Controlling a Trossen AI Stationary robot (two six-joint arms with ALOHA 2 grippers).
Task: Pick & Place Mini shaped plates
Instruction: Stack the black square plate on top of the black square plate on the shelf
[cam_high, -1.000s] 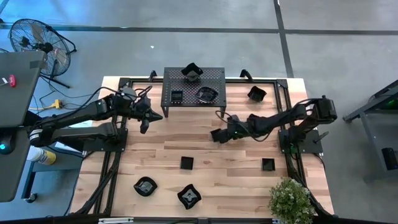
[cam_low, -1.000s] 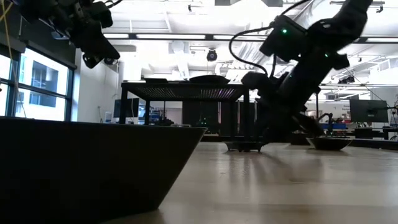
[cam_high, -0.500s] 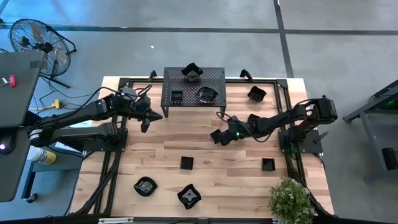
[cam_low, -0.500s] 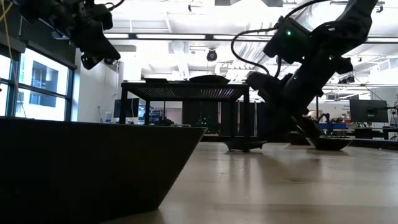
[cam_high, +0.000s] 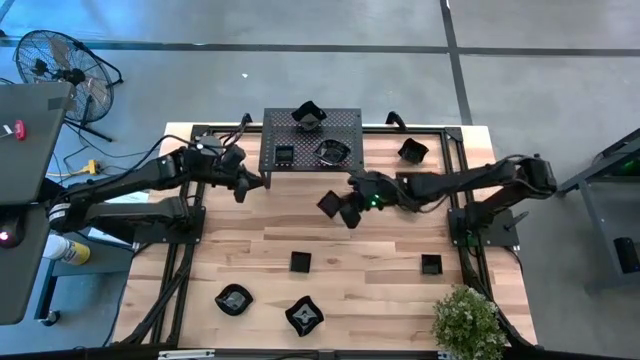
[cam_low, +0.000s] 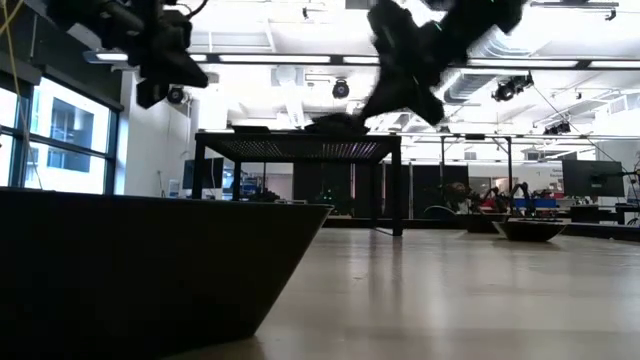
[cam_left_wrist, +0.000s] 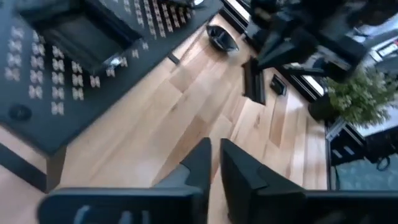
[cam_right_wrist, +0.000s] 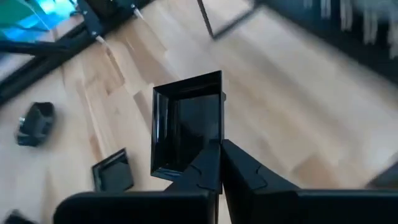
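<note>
My right gripper (cam_high: 345, 210) is shut on a square black mini plate (cam_high: 328, 204), held in the air in front of the perforated rack (cam_high: 345, 122). The right wrist view shows the plate (cam_right_wrist: 186, 124) just past the fingers. Three plates sit on the rack: a wavy one (cam_high: 308, 115), a square one (cam_high: 285, 153) and a round one (cam_high: 332, 152). More plates rest flat on the table (cam_high: 300, 262) (cam_high: 431, 265) (cam_high: 234, 298) (cam_high: 305, 315) (cam_high: 412, 150). My left gripper (cam_high: 240, 190) hovers by the rack's left edge, its fingers (cam_left_wrist: 202, 158) a narrow gap apart with nothing between them. My right gripper pinches the square plate's rim (cam_right_wrist: 210, 144) near one corner between its two fingers. The fingers slant down from the table's right side. The plate is lifted clear of the table and tilted on edge, its hollow turned toward the wrist camera.
The rack stands on legs at the table's far middle. A potted plant (cam_high: 468, 322) stands at the near right corner. A black frame (cam_high: 455, 150) runs round the table's edges. One dark plate (cam_low: 150, 270) sits close before the low camera. Bare wood lies between the arms.
My right gripper has taken hold of the square plate where it lay on the table, then risen fast and swung toward the rack, rolling its wrist. The plate is now lifted clear and tipped on edge.
</note>
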